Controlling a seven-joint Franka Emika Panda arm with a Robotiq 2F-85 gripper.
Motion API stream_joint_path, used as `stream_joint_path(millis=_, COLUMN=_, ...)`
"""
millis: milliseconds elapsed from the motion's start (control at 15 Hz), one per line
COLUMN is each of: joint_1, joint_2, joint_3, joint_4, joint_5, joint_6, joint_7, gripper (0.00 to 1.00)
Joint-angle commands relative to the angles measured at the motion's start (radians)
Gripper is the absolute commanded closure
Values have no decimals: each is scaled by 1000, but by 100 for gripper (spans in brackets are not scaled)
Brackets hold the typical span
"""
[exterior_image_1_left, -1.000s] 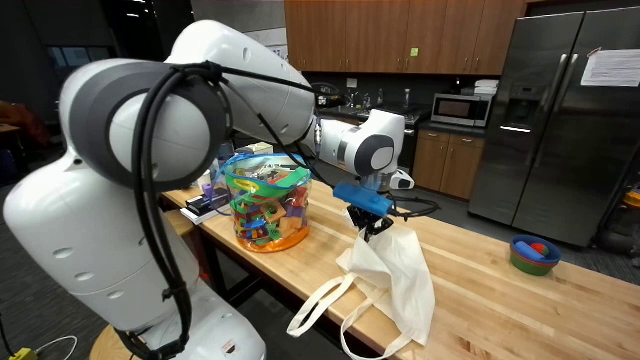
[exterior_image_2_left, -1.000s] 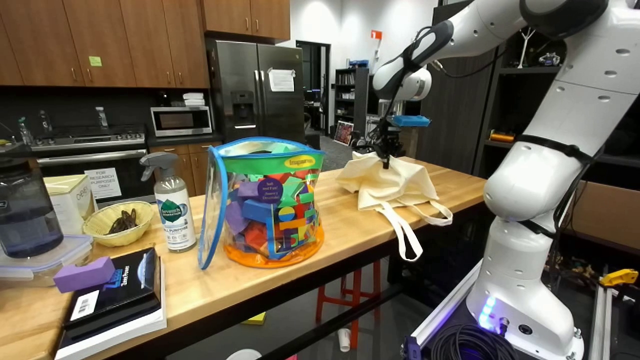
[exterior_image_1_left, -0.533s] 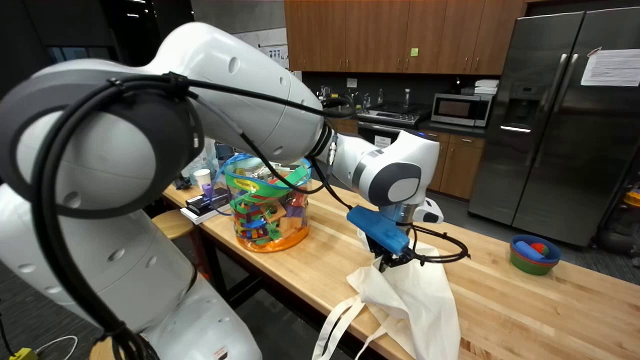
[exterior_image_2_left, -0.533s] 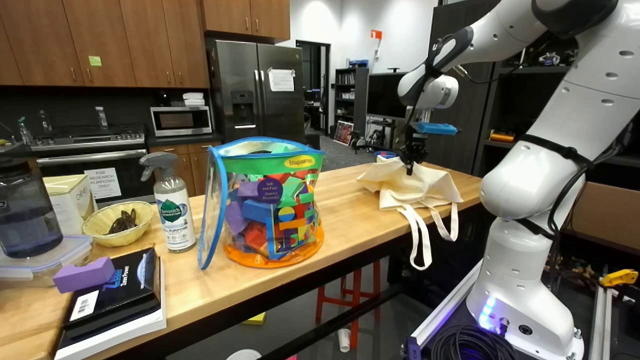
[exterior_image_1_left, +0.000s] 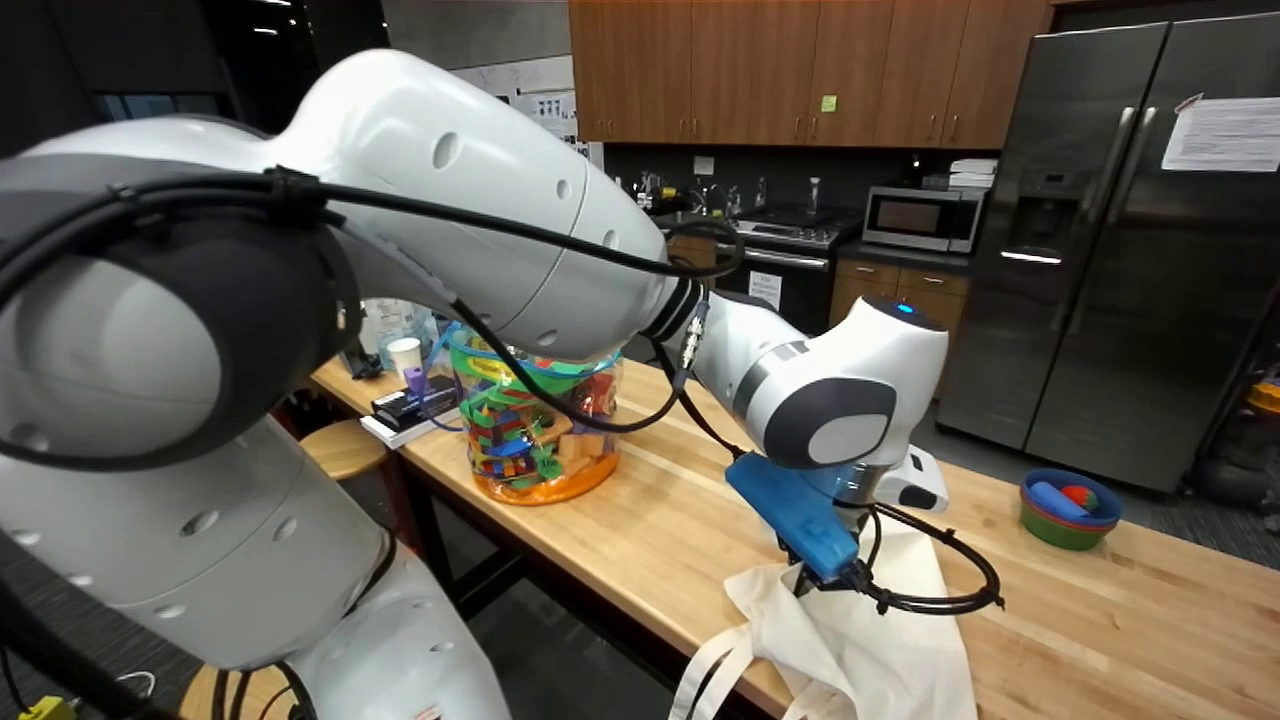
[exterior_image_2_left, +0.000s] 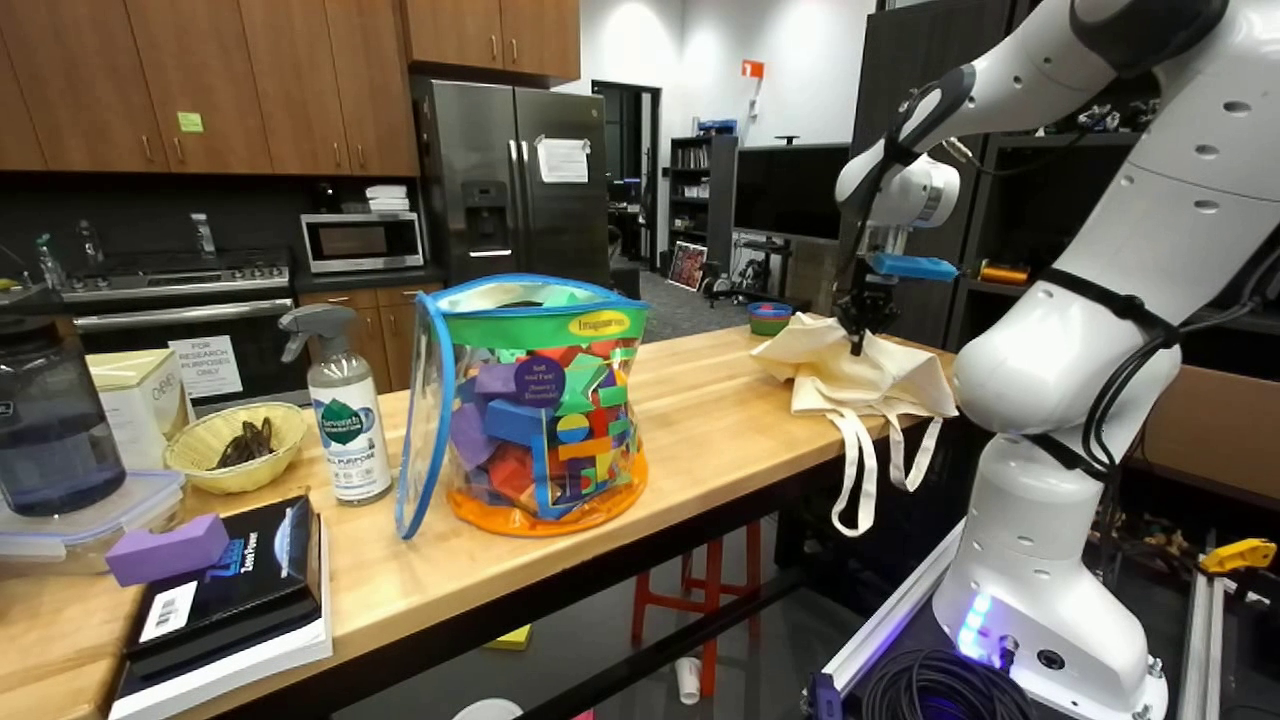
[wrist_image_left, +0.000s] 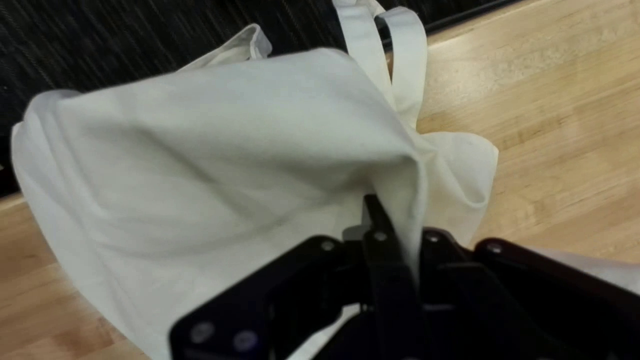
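In an exterior view the gripper (exterior_image_1_left: 800, 583) is down toward the lower right, under a blue piece (exterior_image_1_left: 793, 510) on the wrist, tips poking into an off-white cloth tote bag (exterior_image_1_left: 870, 650). Bag's slumped on the wooden table (exterior_image_1_left: 650, 520) and gets cut off by the bottom of the frame. There's a see-through bucket of toy blocks (exterior_image_1_left: 540, 445) left of centre, well apart from the bag, with the arm (exterior_image_1_left: 500, 190) blocking part of its rim. Stacked bowls (exterior_image_1_left: 1065, 530) on the right side.

In an exterior view with a spray bottle (exterior_image_2_left: 348, 425) at left, I've got the bag right of centre, straps (exterior_image_2_left: 857, 480) dangling past the table's front edge. The gripper points straight down into the top of it, looking pretty narrow. The bucket is near the middle of the frame. Lower left, a purple block (exterior_image_2_left: 168, 550) rests on a black box (exterior_image_2_left: 235, 585).

Wrist view: bag fills most of the left and middle, and a fold (wrist_image_left: 419, 200) of it runs down between the black fingers (wrist_image_left: 380, 232), so yeah, it's pinching cloth. That fold hides the right-hand fingertip. Straps are up top, right of centre, dark floor (wrist_image_left: 125, 45) is upper left, and table wood shows along the right.
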Motion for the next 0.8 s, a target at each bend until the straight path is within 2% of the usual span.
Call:
stream_joint_path(millis=0, joint_1=-22, joint_2=8, joint_3=-22, joint_4=12, joint_5=-21, joint_6=37, joint_7=-20, gripper=99)
stream_joint_path(millis=200, joint_1=-5, joint_2=22, joint_3=-10, joint_4=32, joint_5=-28, joint_6=77, joint_7=-21, gripper=99)
stream_joint_path(millis=533, joint_1=33, joint_2=48, joint_3=75, joint_4=54, joint_5=-116, joint_6=286, joint_7=25, gripper=99)
stream_joint_path(millis=733, joint_1=81, joint_2=107, joint_3=131, joint_4=109, joint_5=-142, joint_6=361, joint_7=38, gripper=99)
